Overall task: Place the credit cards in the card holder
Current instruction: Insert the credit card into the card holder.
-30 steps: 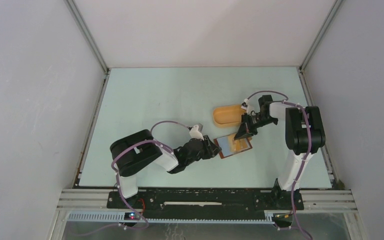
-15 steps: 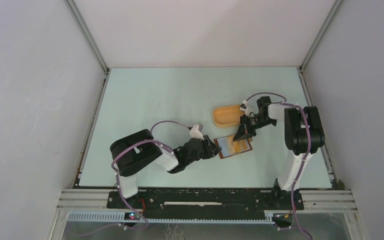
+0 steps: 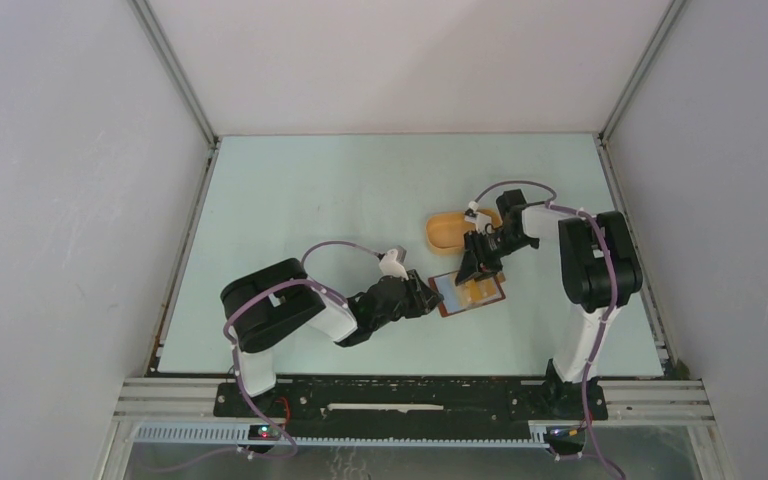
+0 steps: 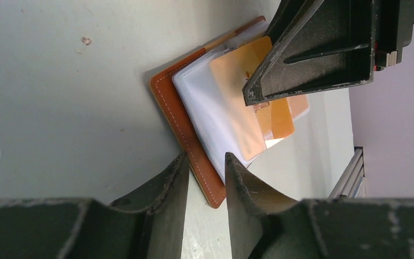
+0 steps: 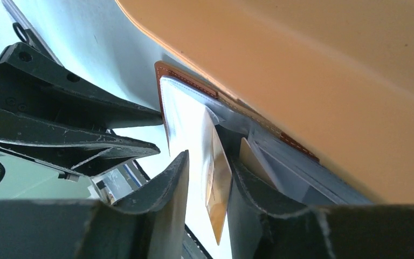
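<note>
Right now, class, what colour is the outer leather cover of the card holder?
The card holder is reddish-brown; it shows best in the left wrist view.

From high at 6 o'clock the top camera looks down over the whole pale green table (image 3: 310,200). The left wrist camera faces 3 o'clock and the right wrist camera 7 o'clock, both very near the small reddish-brown leather wallet (image 4: 164,102) that all views share.

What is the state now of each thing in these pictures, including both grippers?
card holder: lying open, inner side up.
credit card: partly inside the card holder, one end sticking out.
left gripper: part open, around the card holder's edge.
right gripper: open, around the credit card.
tray: upright, partly hidden.
</note>
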